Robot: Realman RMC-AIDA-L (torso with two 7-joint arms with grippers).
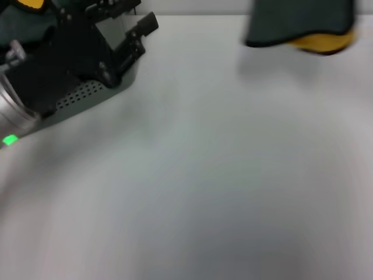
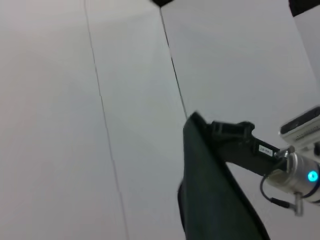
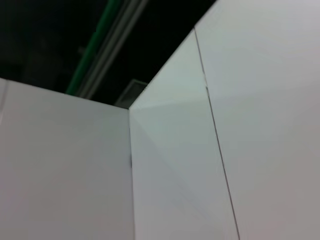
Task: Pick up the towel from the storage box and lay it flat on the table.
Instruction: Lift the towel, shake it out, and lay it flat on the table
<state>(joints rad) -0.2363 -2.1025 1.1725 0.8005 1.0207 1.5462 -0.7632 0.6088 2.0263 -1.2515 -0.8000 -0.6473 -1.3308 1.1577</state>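
towel (image 1: pixel 322 41): hanging at 1 o'clock above the counter (image 1: pixel 221 175), head and left wrist views
left pincer (image 1: pixel 125 35): over storage box (image 1: pixel 87 96) at 10 o'clock, can't tell its grip
right pincer (image 2: pixel 227 131): left wrist cam alone shows it, clenched on dark cloth

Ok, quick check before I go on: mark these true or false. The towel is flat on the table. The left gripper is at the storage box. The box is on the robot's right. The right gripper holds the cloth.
1. The towel lies flat on the table. False: it hangs in the air at the far right, above the tabletop.
2. The left gripper is over the storage box. True.
3. The storage box stands on the robot's right. False: it is at the far left.
4. The right gripper holds the hanging towel by its top corner, as the left wrist view shows. True.
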